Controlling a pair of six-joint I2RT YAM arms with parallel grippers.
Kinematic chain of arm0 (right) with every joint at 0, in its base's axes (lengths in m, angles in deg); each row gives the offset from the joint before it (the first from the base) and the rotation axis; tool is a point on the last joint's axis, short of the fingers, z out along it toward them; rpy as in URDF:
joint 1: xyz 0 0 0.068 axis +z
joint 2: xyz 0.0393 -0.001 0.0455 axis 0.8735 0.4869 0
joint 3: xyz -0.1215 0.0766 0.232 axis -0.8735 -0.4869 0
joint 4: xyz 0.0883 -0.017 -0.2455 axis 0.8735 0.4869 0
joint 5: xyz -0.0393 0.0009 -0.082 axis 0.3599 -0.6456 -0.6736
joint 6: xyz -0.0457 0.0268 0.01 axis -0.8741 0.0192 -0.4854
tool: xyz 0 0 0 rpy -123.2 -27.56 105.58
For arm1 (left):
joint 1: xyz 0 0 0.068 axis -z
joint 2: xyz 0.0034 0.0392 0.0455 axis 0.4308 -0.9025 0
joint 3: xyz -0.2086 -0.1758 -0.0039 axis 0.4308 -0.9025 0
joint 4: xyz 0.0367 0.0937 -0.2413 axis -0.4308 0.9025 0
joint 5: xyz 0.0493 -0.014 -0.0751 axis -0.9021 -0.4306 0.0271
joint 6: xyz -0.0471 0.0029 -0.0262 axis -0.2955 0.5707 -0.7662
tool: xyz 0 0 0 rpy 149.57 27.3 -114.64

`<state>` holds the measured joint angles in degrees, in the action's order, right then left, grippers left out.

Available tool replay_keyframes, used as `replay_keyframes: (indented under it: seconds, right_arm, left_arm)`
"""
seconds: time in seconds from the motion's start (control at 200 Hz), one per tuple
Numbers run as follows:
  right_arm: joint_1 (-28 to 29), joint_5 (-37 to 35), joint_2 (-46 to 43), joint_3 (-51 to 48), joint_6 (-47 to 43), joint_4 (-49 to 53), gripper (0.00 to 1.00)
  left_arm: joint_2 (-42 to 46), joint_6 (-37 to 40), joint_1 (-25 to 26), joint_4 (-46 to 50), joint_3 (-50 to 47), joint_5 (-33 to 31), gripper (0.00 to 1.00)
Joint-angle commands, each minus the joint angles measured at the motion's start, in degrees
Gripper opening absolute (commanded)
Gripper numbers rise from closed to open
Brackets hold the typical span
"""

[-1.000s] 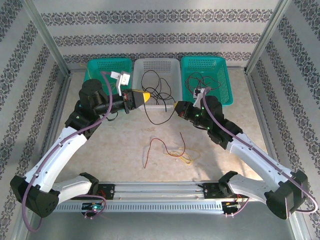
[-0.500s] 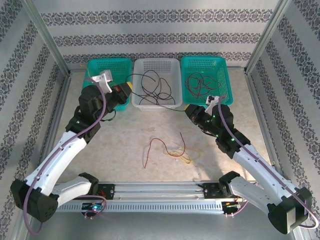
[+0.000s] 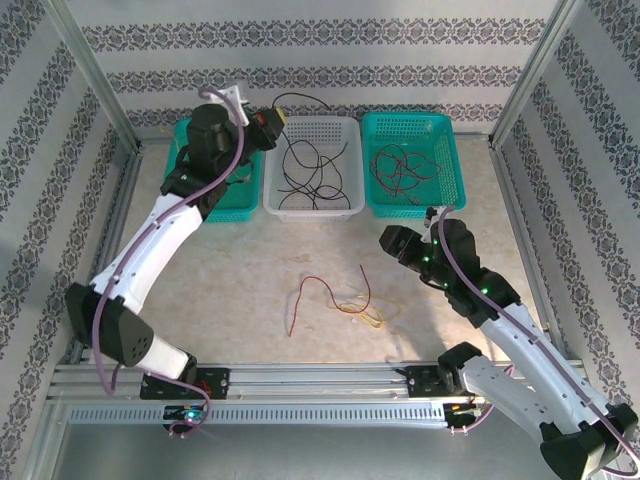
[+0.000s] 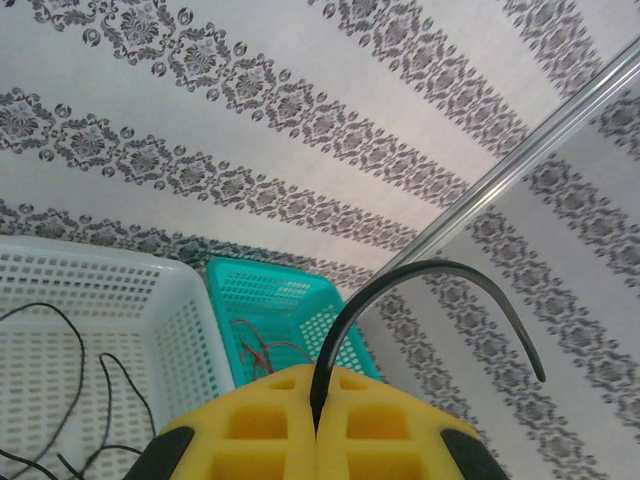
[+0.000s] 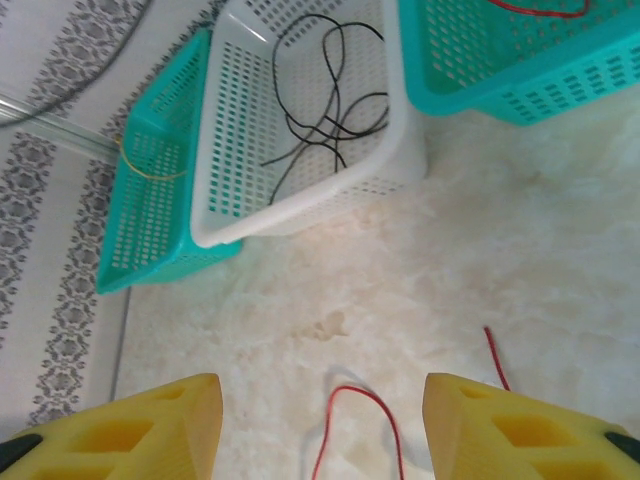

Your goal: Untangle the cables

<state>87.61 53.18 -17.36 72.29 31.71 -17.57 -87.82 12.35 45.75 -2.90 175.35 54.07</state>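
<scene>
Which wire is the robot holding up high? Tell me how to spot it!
Find the white basket in the middle at the back wall. Just above its left corner the left pincer is pinched shut on one black cable, which arches out from between its yellow fingers. The other black cables lie down in the basket; this one sticks up in the air.

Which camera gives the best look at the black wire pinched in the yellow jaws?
Left wrist view: the black cable rises close up from the shut left gripper and arches over. The top external view shows it as a faint thin arc by the white basket's far rim.
</scene>
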Motion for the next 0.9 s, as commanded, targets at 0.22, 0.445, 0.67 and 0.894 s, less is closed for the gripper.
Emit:
replay_keyframes:
  seconds: [0.22,0.445,0.67,0.894]
  right_arm:
    - [0.5,-2.3,-4.5,0.7,-3.2,7.4,0.55]
    - [2.4,-4.3,-5.4,2.4,-4.2,11.2,0.55]
    - [5.4,-7.3,0.5,5.0,-6.7,16.1,0.55]
    - [11.4,-13.1,15.0,7.1,-8.6,17.5,0.46]
  left_arm:
    - [-14.2,6.9,-1.1,7.7,10.8,-0.7,0.00]
    - [-20.5,6.0,-1.1,10.6,12.7,-3.9,0.58]
    - [-18.0,5.0,-1.0,9.8,9.8,-0.4,0.64]
    - [-4.1,6.3,1.0,10.5,-1.0,1.8,0.61]
